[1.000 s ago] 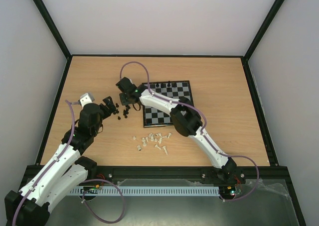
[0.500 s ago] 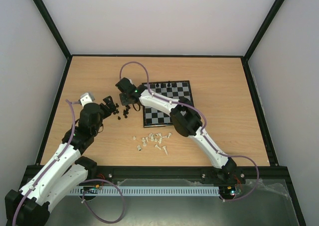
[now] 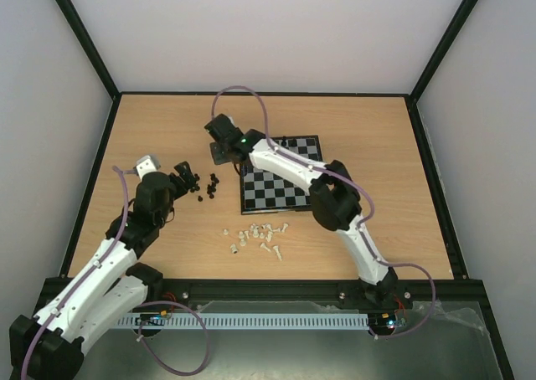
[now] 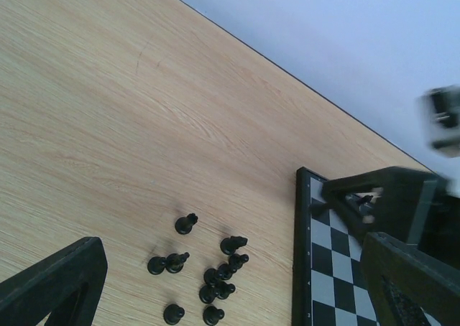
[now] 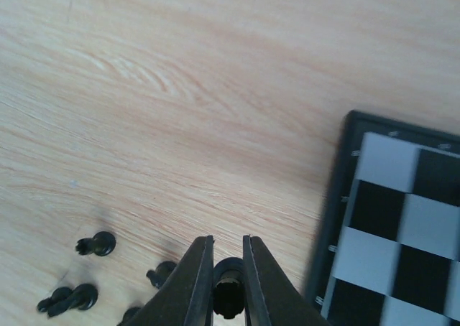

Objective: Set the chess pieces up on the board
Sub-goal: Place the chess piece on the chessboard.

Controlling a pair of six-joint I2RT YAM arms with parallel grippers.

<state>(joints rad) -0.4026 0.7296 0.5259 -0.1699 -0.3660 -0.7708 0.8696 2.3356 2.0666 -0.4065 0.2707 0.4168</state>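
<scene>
The right gripper [image 3: 220,150] has lifted away from the loose black chess pieces [image 3: 207,187], where it sat low a second ago. It now hovers farther back, just off the far left corner of the board [image 3: 276,194]. Its jaws are drawn almost together, pinching a single black chessman [image 5: 228,297] (the right wrist view shows it wedged between the two fingers, over bare wood beside the board's black border).

The left gripper [image 3: 182,177] has not shifted. It hangs just left of the black cluster with its jaws spread wide and nothing between them.

The board lies flat near the middle of the tabletop [image 3: 377,146], turned slightly askew. At least one small dark piece [image 3: 288,140] stands on its far row, and the right arm hides part of that edge. The remaining black pieces lie scattered on the wood between the left gripper and the board's left side, all of them standing upright. The white chess pieces [image 3: 258,236] are strewn in a loose group on the tabletop, off the board's near left corner.
</scene>
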